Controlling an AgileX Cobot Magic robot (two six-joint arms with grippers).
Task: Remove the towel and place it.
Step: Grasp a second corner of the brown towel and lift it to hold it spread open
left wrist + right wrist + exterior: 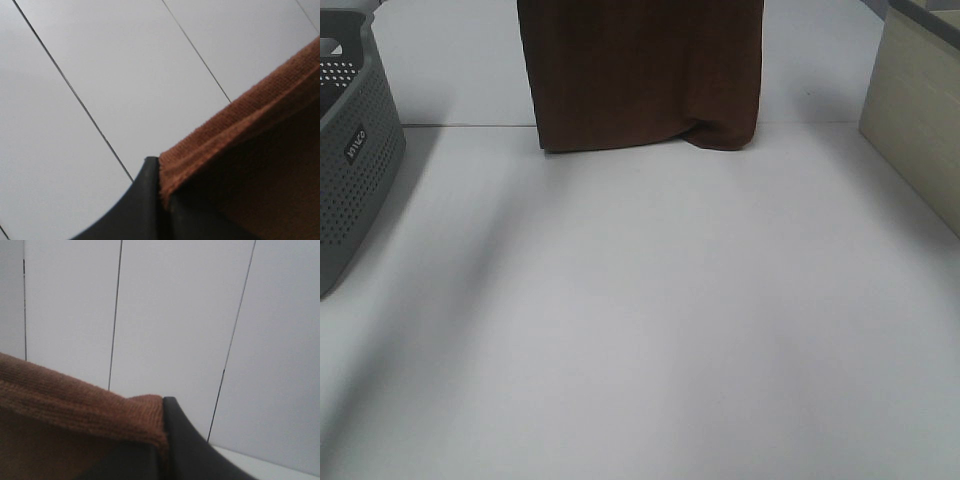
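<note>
The dark brown towel [640, 70] hangs down at the top middle of the exterior high view. Its lower edge touches the white table [640, 320], with a small bulge at the lower right corner. Neither gripper shows in that view. In the left wrist view my left gripper [160, 200] is shut on the towel's stitched hem [240, 125]. In the right wrist view my right gripper [162, 440] is shut on another part of the towel's hem [75, 400]. Both wrist views face white wall panels.
A grey perforated plastic basket [350, 150] stands at the left edge of the table. A beige box [920, 110] stands at the right edge.
</note>
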